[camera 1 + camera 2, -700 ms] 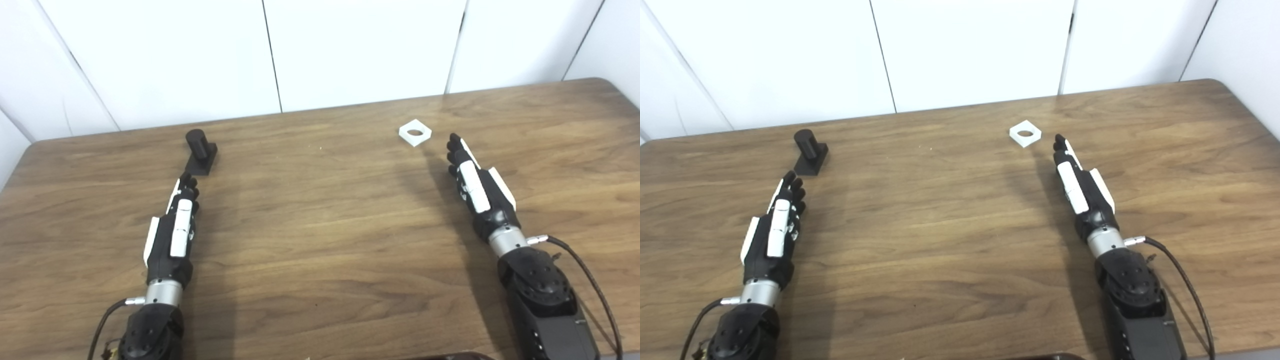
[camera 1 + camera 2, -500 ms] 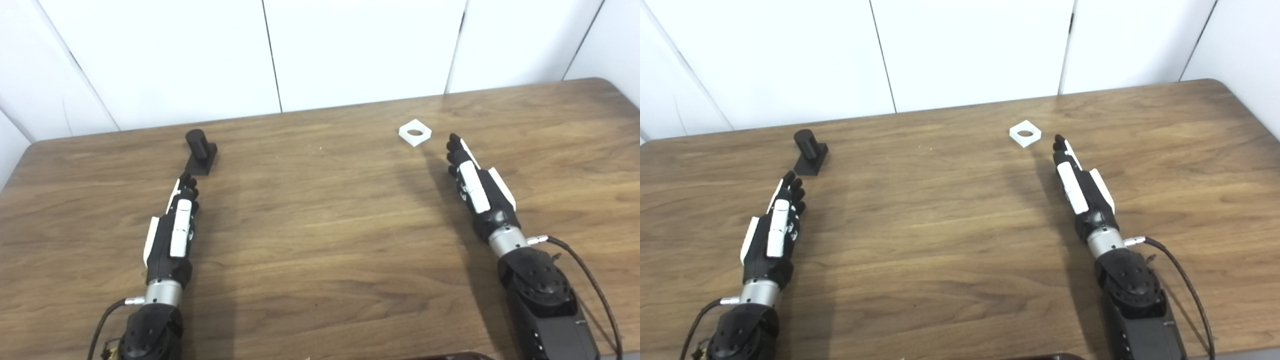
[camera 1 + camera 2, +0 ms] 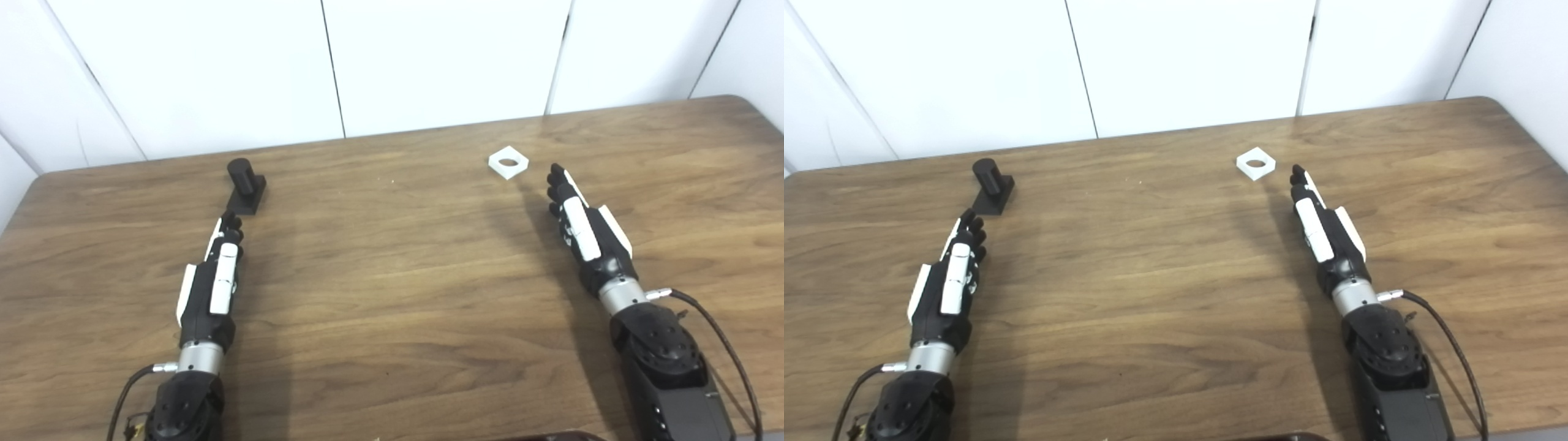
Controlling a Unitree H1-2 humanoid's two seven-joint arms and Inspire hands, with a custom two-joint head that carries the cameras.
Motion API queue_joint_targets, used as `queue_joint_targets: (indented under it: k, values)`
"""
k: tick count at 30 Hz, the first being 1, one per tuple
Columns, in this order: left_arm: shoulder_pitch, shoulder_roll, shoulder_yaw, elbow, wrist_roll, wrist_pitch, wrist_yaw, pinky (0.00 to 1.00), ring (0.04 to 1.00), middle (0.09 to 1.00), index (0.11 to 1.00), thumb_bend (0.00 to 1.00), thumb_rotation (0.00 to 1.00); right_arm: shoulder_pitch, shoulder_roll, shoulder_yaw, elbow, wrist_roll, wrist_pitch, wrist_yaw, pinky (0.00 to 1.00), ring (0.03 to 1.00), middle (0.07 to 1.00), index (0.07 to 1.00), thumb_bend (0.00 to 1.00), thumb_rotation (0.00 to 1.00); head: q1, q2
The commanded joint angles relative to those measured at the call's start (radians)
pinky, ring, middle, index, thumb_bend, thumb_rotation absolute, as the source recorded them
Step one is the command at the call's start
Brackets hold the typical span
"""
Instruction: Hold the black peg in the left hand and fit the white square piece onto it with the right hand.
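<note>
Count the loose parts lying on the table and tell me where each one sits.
2. The black peg stands on its base at the far left, just beyond the left hand. The white square piece lies flat at the far right, just beyond the right hand. Nothing looks hidden.

- Short black cylindrical peg (image 3: 243, 176) on a flat black square base, standing upright, far left of the tabletop.
- Flat white square piece (image 3: 508, 162) with round centre hole, lying flat, far right, well apart.

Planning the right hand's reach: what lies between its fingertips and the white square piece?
Nothing: only bare table separates the right hand from the white square piece, clearest in the left eye view.
</note>
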Motion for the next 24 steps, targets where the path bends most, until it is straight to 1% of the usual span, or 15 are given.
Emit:
queue_joint_targets:
  k: [1,4,5,8,10,11,14,16,18,21,24]
  values:
    - [-0.038,0.025,0.005,-0.039,0.02,-0.035,0.011,1.0,1.0,1.0,1.0,0.52,0.9,-0.028,-0.011,-0.002,-0.028,0.004,-0.012,0.005,1.0,1.0,1.0,1.0,0.64,1.0,-0.001,0.0]
    - [-0.042,0.03,0.012,-0.037,0.022,-0.048,0.015,1.0,1.0,1.0,1.0,0.54,0.89,-0.029,-0.009,-0.001,-0.022,0.0,-0.022,0.003,1.0,1.0,1.0,1.0,0.63,1.0,0.003,0.001]
    - [-0.044,0.033,0.014,-0.037,0.024,-0.049,0.017,1.0,1.0,1.0,1.0,0.53,0.89,-0.03,-0.008,-0.001,-0.02,0.003,-0.025,0.004,1.0,1.0,1.0,1.0,0.63,1.0,0.003,0.001]
    - [-0.051,0.038,0.021,-0.056,0.02,-0.007,0.019,1.0,1.0,1.0,1.0,0.51,0.88,-0.032,-0.006,-0.003,-0.021,0.009,-0.021,0.005,1.0,1.0,1.0,1.0,0.62,1.0,0.007,0.001]
    - [-0.056,0.044,0.019,-0.073,0.044,0.032,0.028,1.0,1.0,1.0,1.0,0.53,0.87,-0.033,-0.006,-0.002,-0.021,0.006,-0.018,0.003,1.0,1.0,1.0,1.0,0.63,1.0,0.007,0.001]
    - [-0.059,0.047,0.016,-0.08,0.067,0.048,0.038,1.0,1.0,1.0,1.0,0.53,0.86,-0.034,-0.006,-0.003,-0.018,0.006,-0.02,0.003,1.0,1.0,1.0,1.0,0.64,1.0,0.007,0.001]
    - [-0.063,0.046,0.004,-0.111,0.202,0.108,0.106,0.98,0.998,1.0,1.0,0.53,0.86,-0.033,-0.007,-0.003,-0.009,0.01,-0.023,0.006,1.0,1.0,1.0,1.0,0.65,1.0,0.016,-0.002]
    - [-0.073,0.043,0.001,-0.12,0.272,0.131,0.145,0.96,0.991,1.0,0.99,0.53,0.84,-0.031,-0.002,-0.006,-0.006,0.019,-0.017,0.006,1.0,1.0,1.0,1.0,0.65,1.0,0.017,-0.002]
    - [-0.087,0.046,-0.001,-0.116,0.326,0.15,0.172,0.98,0.997,1.0,0.978,0.55,0.81,-0.03,-0.001,-0.005,-0.001,0.021,-0.02,0.006,1.0,1.0,1.0,1.0,0.63,1.0,0.017,-0.002]
    - [-0.104,0.056,-0.004,-0.111,0.37,0.176,0.18,1.0,1.0,1.0,0.983,0.54,0.79,-0.029,-0.005,-0.002,0.004,0.018,-0.022,0.008,1.0,1.0,1.0,1.0,0.63,1.0,0.017,-0.005]
    - [-0.118,0.072,-0.013,-0.117,0.411,0.212,0.17,0.98,1.0,1.0,0.992,0.51,0.77,-0.029,-0.006,-0.003,0.005,0.022,-0.024,0.009,1.0,1.0,1.0,1.0,0.65,1.0,0.018,-0.007]
